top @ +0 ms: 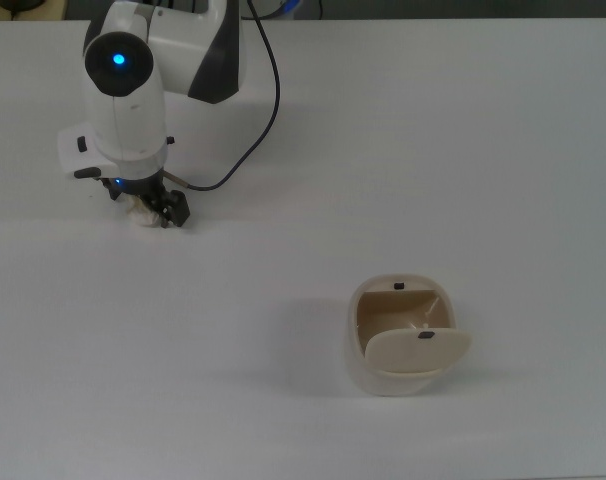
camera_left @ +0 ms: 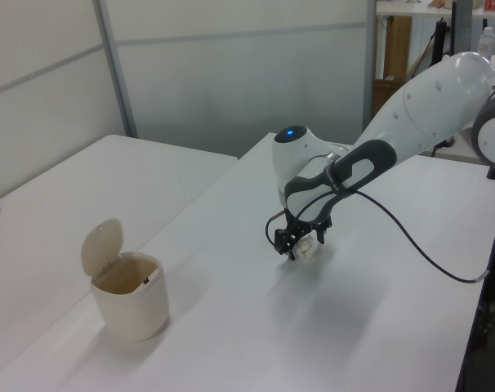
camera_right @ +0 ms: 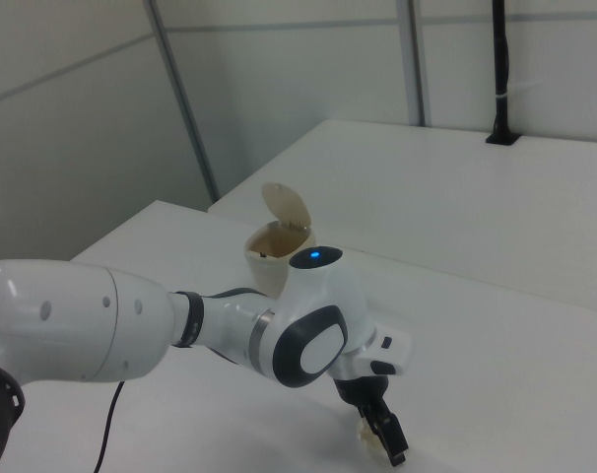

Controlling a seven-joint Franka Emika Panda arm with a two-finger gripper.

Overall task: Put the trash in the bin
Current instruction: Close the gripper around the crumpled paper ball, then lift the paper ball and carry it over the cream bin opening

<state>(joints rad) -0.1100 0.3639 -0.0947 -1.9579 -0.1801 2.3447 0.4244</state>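
The trash (top: 139,212), a small crumpled off-white wad, lies on the white table at the top view's left, mostly covered by the arm's wrist. My gripper (top: 145,204) is down at table level, open, with one black finger (top: 175,211) on the wad's right side and the other on its left. The left view shows the trash (camera_left: 309,251) between the fingers of the gripper (camera_left: 302,243). In the right view the trash (camera_right: 366,434) peeks out beside a finger (camera_right: 389,440). The cream bin (top: 356,362) stands well apart, its flap lid (top: 416,350) swung open.
A black cable (top: 253,120) loops from the wrist over the table behind the gripper. The bin (camera_left: 133,306) stands near the table's left edge in the left view, and a second white table (camera_left: 60,196) lies beyond it. A wall panel stands behind the tables.
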